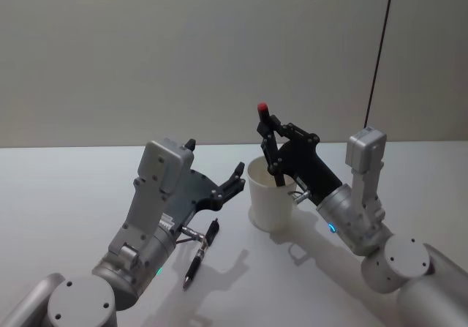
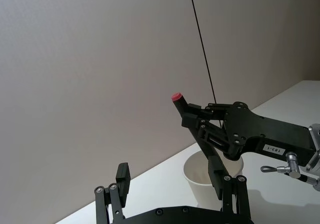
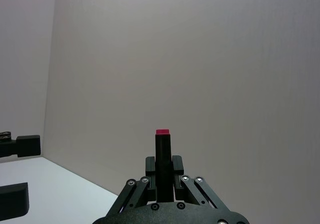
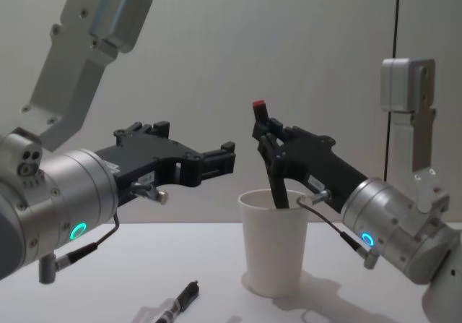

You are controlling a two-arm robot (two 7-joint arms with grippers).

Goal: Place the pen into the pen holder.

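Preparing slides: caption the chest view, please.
Right gripper holds a red-capped pen, tip inside the white cup; left gripper open nearby, second pen on the table.

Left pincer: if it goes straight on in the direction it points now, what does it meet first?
Most likely the right pincer, shut on the red-capped pen held over the pen holder. The open left pincer points at it from above rim height, though depth is unclear.
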